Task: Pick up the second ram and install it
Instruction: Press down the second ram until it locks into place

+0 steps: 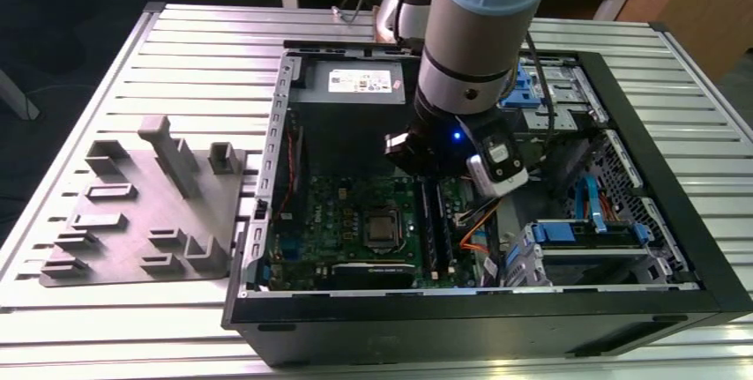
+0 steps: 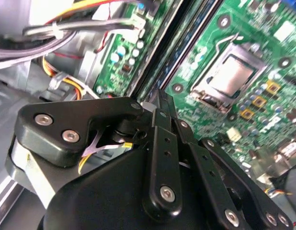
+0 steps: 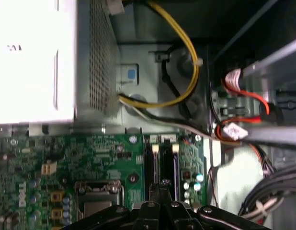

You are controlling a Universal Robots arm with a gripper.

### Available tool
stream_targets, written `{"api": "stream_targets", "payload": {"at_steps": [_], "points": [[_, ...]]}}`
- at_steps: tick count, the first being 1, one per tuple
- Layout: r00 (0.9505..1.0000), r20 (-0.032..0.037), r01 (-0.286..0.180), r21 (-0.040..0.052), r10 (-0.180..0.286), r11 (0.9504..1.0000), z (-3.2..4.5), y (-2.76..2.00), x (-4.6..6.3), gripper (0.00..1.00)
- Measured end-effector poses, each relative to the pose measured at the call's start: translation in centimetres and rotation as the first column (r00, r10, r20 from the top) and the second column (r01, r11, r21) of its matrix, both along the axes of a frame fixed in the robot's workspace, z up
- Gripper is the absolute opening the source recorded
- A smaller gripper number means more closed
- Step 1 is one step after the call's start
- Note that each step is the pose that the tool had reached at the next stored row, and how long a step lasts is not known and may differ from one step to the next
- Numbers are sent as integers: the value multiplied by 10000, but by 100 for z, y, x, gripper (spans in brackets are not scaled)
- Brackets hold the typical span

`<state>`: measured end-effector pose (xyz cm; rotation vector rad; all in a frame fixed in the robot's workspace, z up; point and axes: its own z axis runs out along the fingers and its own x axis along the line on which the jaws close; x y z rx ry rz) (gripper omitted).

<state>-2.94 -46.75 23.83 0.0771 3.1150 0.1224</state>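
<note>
My gripper reaches down into the open computer case over the green motherboard. In both wrist views its black fingers are shut together, tips down at the end of the memory slots beside the processor socket. The second ram is a long dark stick lying in the slot that runs away from the fingertips; it shows as a dark strip in the exterior view. I cannot tell whether the tips touch it. Nothing shows between the fingers.
A grey plastic tray with upright blocks sits on the slatted table at the exterior view's left. The grey power-supply box is at the case's far end. Yellow, orange and black cables and drive cages with blue clips crowd the slots' other side.
</note>
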Motion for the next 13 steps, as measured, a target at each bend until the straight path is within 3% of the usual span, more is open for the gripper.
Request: {"api": "stream_targets", "payload": {"at_steps": [5,13], "points": [[10000,0,-1,0,1,10000,0,-155,0,7],[10000,0,0,0,0,10000,-1,-447,0,7]]}}
